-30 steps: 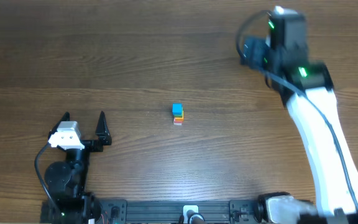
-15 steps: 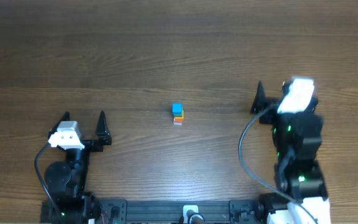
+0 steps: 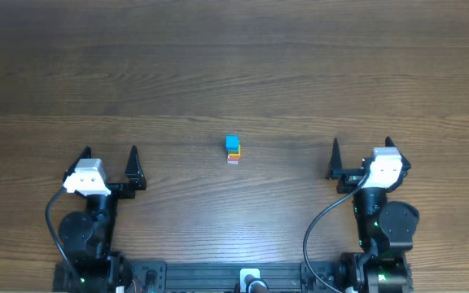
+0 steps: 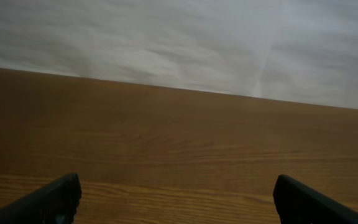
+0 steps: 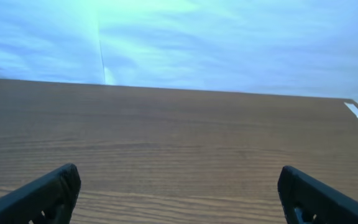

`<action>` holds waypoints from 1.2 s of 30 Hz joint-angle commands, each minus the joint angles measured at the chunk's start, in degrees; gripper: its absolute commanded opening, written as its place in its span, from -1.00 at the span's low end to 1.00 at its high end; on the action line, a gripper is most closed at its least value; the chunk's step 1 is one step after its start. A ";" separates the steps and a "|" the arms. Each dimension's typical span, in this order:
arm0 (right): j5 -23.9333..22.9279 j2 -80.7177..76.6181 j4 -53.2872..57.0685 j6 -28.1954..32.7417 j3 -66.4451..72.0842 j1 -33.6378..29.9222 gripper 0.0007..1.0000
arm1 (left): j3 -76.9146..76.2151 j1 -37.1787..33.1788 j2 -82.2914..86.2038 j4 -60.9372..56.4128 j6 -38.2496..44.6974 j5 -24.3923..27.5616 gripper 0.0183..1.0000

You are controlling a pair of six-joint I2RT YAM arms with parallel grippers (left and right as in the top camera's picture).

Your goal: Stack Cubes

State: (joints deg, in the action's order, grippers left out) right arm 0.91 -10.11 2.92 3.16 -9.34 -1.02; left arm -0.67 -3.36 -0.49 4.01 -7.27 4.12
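1. The wood-grain bench (image 3: 234, 65) spreads across the whole top view, its grain running side to side.
2. A pale backdrop (image 4: 179, 43) rises behind the far edge of the bench in both wrist views.
3. A black rail (image 3: 202, 268) runs along the near edge of the bench and carries the bases of both arms.
4. The left arm (image 3: 84, 232) is folded back over its base at the left end of the rail. The right arm (image 3: 385, 224) is folded in the same way at the right end.
5. The left hand (image 3: 109, 153) is released, with its two dark fingers spread wide and nothing between them. It sits well above bare bench, well apart from the cubes.
6. The right hand (image 3: 362, 146) is also released, its fingers wide apart with only bare wood showing between them. It is well to the right of the cubes.
7. The stack of cubes (image 3: 233, 150) stands at the middle of the bench, between the two hands and touching neither.
8. In the stack, the blue cube (image 3: 232, 143) is on top, the orange cube (image 3: 234, 153) sits under it, and a pale pink cube (image 3: 233, 160) shows at the bottom.
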 commanded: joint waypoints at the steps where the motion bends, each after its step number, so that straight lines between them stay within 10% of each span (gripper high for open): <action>1: 5.51 5.68 -0.20 0.79 3.74 -2.19 0.98 | 0.33 -0.31 0.33 0.02 0.85 0.35 1.00; 36: 5.25 9.79 0.74 0.76 9.05 -3.17 0.99 | 0.33 -0.31 0.33 0.02 0.85 0.35 1.00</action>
State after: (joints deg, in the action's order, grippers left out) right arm 5.52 -0.91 3.60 3.49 -0.67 -3.68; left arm -0.67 -3.36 -0.47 4.01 -7.27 4.12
